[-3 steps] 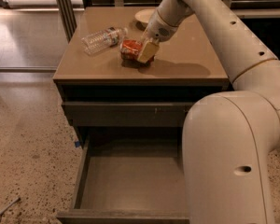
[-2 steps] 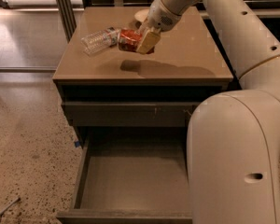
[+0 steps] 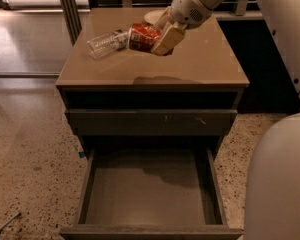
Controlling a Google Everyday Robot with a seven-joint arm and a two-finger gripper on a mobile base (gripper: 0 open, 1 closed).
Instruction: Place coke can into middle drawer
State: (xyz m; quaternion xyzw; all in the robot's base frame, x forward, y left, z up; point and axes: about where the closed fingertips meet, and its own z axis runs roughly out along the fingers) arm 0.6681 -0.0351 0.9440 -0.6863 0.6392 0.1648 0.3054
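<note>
Below the cabinet top [image 3: 190, 69], the middle drawer [image 3: 145, 194] stood pulled out as it had a second earlier, floor bare and side walls unobstructed. The scratched drawer front [image 3: 150, 121] above it was closed. Over the top's left-centre, the gripper [image 3: 154, 43] had risen clear of the surface since the earlier frame. Its fingers were clamped on the coke can [image 3: 142, 35], held on its side in the air. A water bottle [image 3: 106, 43] lay just beside the can, towards the left edge.
</note>
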